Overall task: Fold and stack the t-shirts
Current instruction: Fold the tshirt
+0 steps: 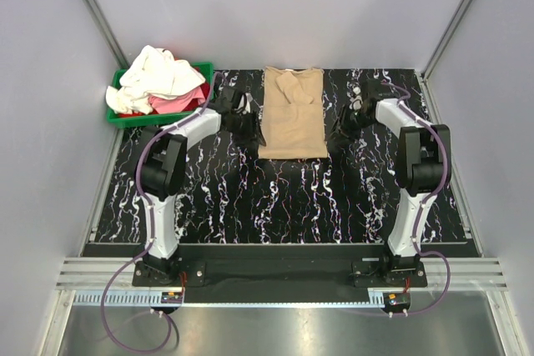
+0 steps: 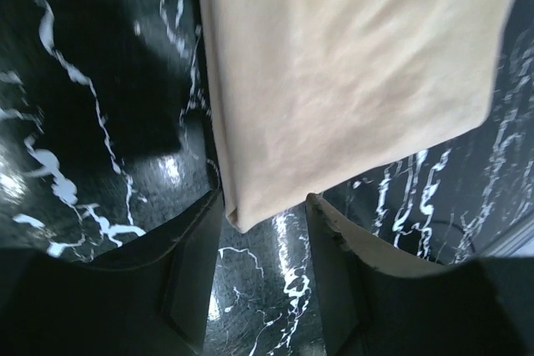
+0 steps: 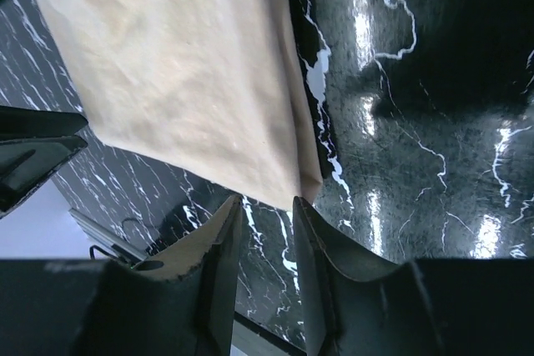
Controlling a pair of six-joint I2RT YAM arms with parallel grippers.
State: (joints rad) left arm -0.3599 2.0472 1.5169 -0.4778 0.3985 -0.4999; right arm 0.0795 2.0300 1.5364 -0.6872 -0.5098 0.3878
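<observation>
Tan shirt point(image 1: 292, 114) lies part-folded mid-desk point(image 1: 275, 206), flanked by left claw point(image 2: 263, 206) and right claw point(image 3: 267, 206), both open and empty; cream shirt point(image 1: 154, 72) and pink shirt point(image 1: 175, 103) sit unfolded in bin point(image 1: 158, 119), nothing stacked.

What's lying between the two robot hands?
The tan t-shirt, folded into a rough rectangle, lies flat between the left gripper and the right gripper. The top view shows it best.
</observation>
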